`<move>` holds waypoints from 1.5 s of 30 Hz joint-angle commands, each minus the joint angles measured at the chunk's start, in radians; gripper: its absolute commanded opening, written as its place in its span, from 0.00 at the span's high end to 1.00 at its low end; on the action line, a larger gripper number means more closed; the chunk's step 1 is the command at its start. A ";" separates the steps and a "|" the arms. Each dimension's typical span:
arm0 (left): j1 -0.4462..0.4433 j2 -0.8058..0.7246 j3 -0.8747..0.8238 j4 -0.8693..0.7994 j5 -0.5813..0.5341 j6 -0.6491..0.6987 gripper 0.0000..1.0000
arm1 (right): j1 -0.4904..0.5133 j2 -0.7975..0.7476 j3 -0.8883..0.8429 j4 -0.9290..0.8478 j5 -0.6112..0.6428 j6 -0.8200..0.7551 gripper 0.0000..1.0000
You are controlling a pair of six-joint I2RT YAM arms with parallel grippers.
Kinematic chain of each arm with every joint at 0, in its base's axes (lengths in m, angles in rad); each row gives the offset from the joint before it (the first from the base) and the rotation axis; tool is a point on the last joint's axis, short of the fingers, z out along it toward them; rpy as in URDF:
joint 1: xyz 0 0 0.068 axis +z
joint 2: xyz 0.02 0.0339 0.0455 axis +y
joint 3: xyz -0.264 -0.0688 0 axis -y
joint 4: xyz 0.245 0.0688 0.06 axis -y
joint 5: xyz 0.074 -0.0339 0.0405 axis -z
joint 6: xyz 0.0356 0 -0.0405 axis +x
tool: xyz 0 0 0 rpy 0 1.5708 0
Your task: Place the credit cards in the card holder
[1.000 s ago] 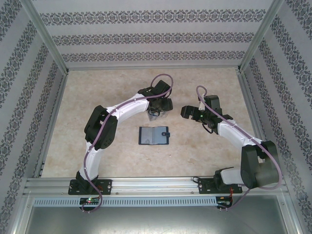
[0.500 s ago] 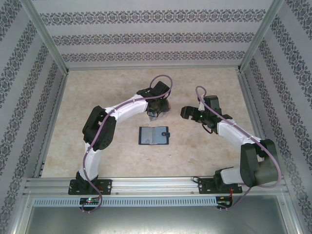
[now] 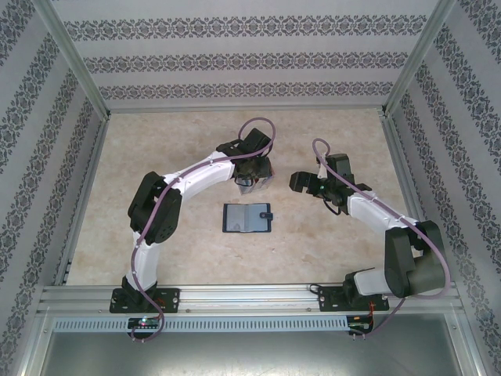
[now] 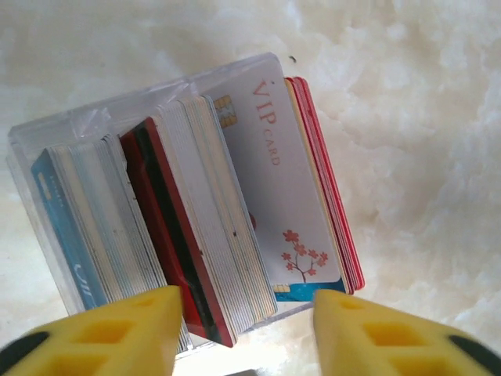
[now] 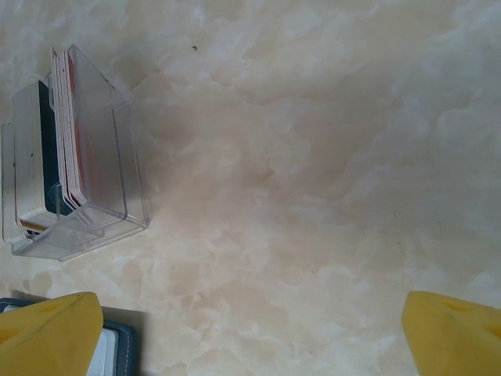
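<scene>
Left gripper [image 4: 244, 319], half-open, hovers over the credit cards [image 4: 266, 180] at frame centre, aligned for pickup. Right gripper [image 5: 250, 333]: wide, empty.

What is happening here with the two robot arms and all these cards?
The left gripper hangs open over a clear box packed with credit cards, with the ends of some cards between its jaws, apparently to pull one out. The right gripper is open and holds nothing; it hovers above the table beside the box. The card holder lies open on the table, nearer the arm bases. Whether any card is already in it, I cannot tell.
</scene>
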 commanded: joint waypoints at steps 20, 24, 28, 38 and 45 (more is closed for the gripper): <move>0.026 0.072 0.028 -0.052 -0.077 -0.053 0.36 | 0.016 0.019 0.032 -0.009 0.024 -0.028 0.02; 0.032 0.071 0.023 -0.055 -0.077 -0.040 0.37 | 0.020 0.060 0.116 -0.019 -0.054 -0.054 0.02; 0.042 0.060 0.003 -0.048 -0.047 -0.031 0.38 | 0.016 0.223 0.241 0.005 -0.239 -0.015 0.19; 0.096 -0.072 -0.138 0.025 0.027 -0.040 0.35 | 0.063 0.520 0.427 0.187 -0.524 0.121 0.25; 0.144 -0.210 -0.247 0.056 0.073 -0.032 0.33 | 0.147 0.523 0.406 0.249 -0.525 0.166 0.28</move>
